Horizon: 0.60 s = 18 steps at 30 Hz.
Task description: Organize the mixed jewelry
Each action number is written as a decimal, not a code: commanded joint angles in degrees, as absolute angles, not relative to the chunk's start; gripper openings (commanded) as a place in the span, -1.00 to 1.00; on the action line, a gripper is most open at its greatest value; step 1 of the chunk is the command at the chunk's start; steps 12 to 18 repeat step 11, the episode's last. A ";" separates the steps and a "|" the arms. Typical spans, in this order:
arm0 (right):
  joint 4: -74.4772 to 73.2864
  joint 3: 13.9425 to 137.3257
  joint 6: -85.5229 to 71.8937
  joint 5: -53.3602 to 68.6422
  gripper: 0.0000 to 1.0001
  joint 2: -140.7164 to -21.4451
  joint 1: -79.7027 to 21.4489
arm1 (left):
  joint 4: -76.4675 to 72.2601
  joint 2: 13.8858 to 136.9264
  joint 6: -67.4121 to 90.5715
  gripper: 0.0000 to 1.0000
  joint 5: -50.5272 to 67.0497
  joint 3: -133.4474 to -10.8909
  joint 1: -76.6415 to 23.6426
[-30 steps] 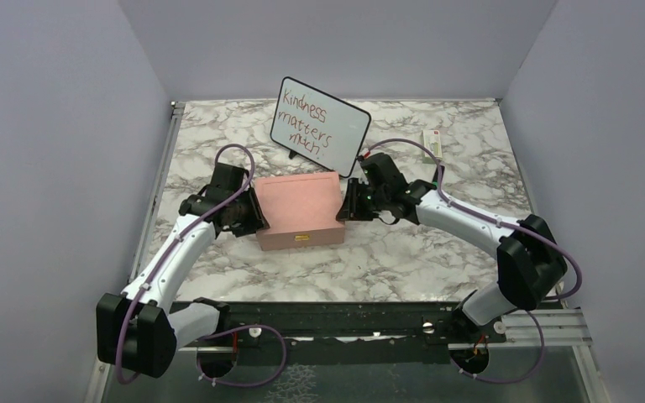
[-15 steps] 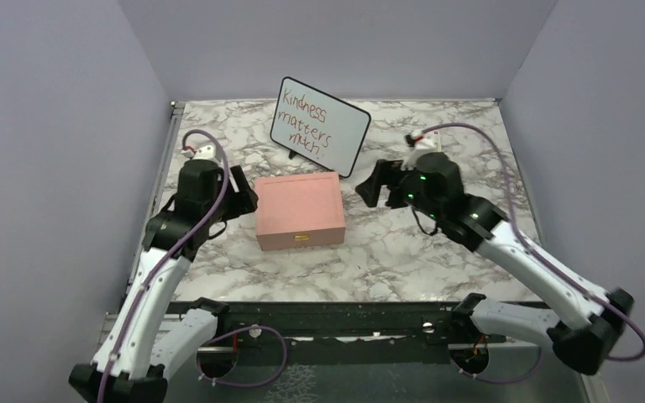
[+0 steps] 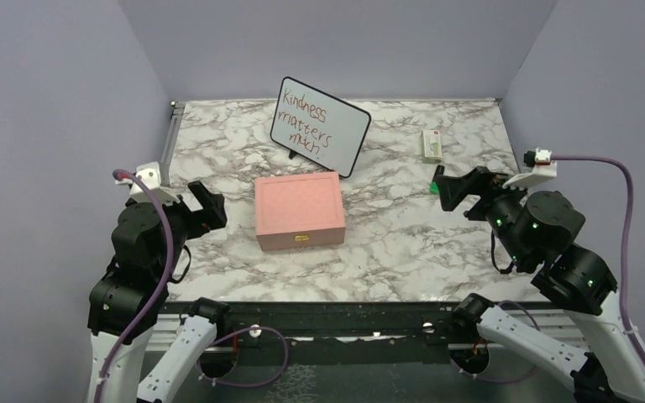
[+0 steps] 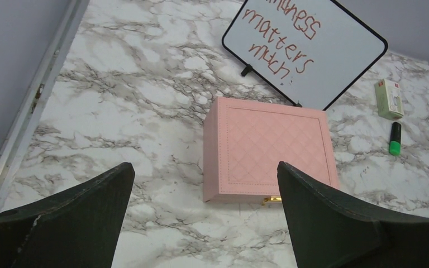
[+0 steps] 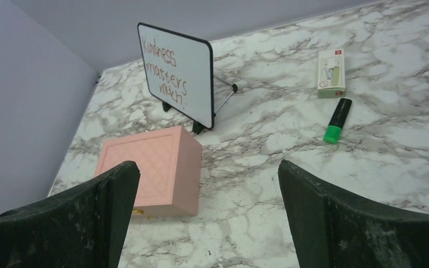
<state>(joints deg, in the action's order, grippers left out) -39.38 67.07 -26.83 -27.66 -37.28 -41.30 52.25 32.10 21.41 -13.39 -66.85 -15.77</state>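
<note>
Hovering over near corners of worktop [image 3: 386,243] with left fingers [image 3: 208,204] and right fingers [image 3: 452,186] fully spread, gripping nothing, leaving pink box [image 3: 298,210] clear. Spotting no mixed jewelry anywhere; presumably stowed inside shut box, centre worktop.

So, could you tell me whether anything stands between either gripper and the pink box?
Nothing visible does. Bare marble lies between the box and the open left gripper, and the open right gripper. The whiteboard stands behind the box; the marker and packet lie off to its right. The box is shut and no jewelry shows.
</note>
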 commanded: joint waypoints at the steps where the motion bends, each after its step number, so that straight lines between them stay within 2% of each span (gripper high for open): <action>1: -45.96 70.77 -24.58 -35.03 1.00 -36.31 -41.40 | 56.43 30.64 18.91 0.97 -17.15 -70.98 -15.91; 18: -46.88 72.84 -23.16 -38.00 1.00 -37.55 -41.40 | 57.19 30.97 19.40 0.98 -17.40 -72.82 -15.91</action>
